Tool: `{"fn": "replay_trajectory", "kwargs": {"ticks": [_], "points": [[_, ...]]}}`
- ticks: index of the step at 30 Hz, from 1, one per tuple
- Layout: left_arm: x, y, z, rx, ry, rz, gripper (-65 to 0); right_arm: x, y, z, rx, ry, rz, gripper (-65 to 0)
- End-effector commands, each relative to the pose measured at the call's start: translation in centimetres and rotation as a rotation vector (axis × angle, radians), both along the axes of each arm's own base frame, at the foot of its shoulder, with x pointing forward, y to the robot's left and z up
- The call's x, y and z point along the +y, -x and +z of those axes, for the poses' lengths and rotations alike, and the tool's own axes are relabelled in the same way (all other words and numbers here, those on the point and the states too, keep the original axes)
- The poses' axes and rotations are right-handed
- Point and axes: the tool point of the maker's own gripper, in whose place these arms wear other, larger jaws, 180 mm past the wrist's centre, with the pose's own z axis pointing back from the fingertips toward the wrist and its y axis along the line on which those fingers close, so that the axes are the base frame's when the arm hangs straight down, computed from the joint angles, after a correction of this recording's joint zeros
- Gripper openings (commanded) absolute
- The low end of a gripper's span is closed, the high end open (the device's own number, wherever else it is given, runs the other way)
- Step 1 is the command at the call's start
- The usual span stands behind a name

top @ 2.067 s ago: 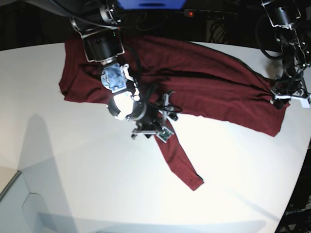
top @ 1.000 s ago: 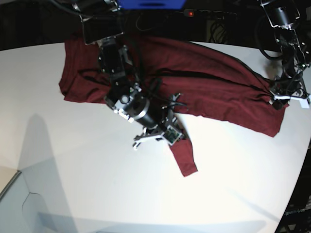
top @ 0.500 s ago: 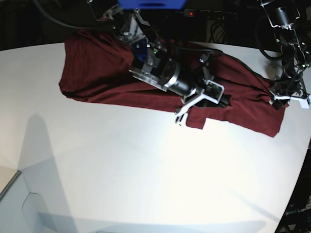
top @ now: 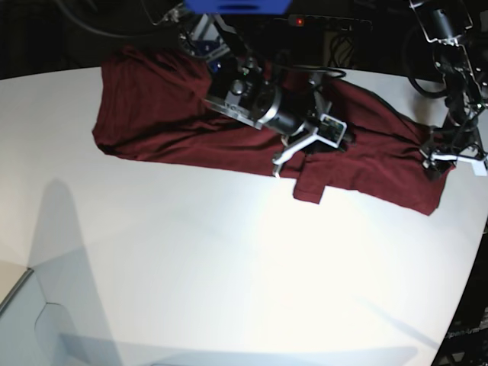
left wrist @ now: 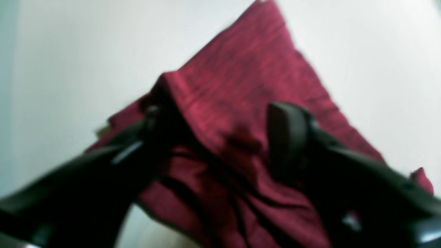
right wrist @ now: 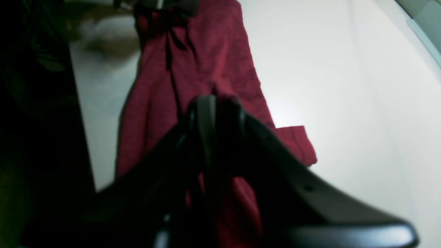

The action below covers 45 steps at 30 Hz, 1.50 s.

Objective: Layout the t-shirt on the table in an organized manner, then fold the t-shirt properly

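The maroon t-shirt [top: 160, 114] lies spread across the back of the white table [top: 229, 267], with a sleeve cuff [top: 309, 187] folded in at its front edge. My right gripper [top: 305, 152] hovers over the shirt's middle. In the right wrist view its dark fingertips [right wrist: 206, 113] stand close together over the cloth [right wrist: 193, 51], blurred; the cuff [right wrist: 296, 144] lies flat beyond them. My left gripper [top: 438, 156] is at the shirt's right end. In the left wrist view its fingers [left wrist: 286, 134] stand wide apart astride a ridge of fabric [left wrist: 241, 79].
Black cables and a power strip with a red light [top: 299, 20] run behind the table. The table's curved edge [top: 469, 252] passes close to my left arm. A grey surface [top: 23, 320] shows at the lower left.
My right arm has carried the long sleeve from the table's middle up and to the right, and it now lies folded against the shirt's body. The left arm has barely moved.
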Motion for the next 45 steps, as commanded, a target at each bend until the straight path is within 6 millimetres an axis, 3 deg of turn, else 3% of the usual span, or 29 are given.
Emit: {"fn": "replay_trajectory", "kwargs": {"ticks": [1, 6, 9, 14, 18, 23, 29, 32, 36, 39, 45], "points": [[0.8, -0.9, 2.0, -0.054, -0.038, -0.003, -17.6, 1.2, 0.4, 1.9, -0.028, -0.064, 0.027, -50.6], [0.2, -1.8, 4.1, -0.106, -0.061, -0.022, -13.1, 1.5, 2.8, 0.5, -0.033, -0.013, 0.111, -47.2], [-0.2, -2.1, 5.5, -0.138, -0.084, -0.04, -13.1, 1.2, 2.8, 0.7, -0.047, -0.01, 0.115, -47.2], [-1.3, -2.6, 8.8, -0.21, -0.136, -0.083, -13.1, -1.4, 0.1, 2.0, -0.083, -0.021, 0.015, -47.3], [-2.3, -3.3, 10.5, -0.256, -0.15, -0.108, -13.1, -4.7, -2.0, 2.3, -0.085, -0.023, -0.103, -47.3], [-7.7, -6.4, 10.4, -0.299, -0.077, -0.182, -13.0, -10.1, -4.2, 1.8, -0.083, 0.01, -0.257, -46.9], [-16.9, -9.9, 6.2, -0.189, -0.122, -0.379, -13.0, -17.9, -6.1, 1.4, -0.089, 0.063, -0.463, -46.9], [-20.1, -10.5, 4.1, -0.124, -0.167, -0.454, -13.2, -20.4, -6.5, 1.7, -0.1, 0.076, -0.533, -46.9], [-23.2, -10.7, 2.5, -0.079, -0.218, -0.554, -13.2, -22.6, -6.3, 1.8, -0.102, 0.092, -0.591, -46.9], [-25.1, -10.9, 2.3, -0.074, -0.241, -0.616, -13.2, -23.4, -5.9, 1.4, -0.089, 0.102, -0.612, -47.1], [-25.5, -10.6, 1.8, -0.06, -0.245, -0.634, -13.3, -23.8, -5.6, 0.9, -0.076, 0.108, -0.623, -47.2]]}}
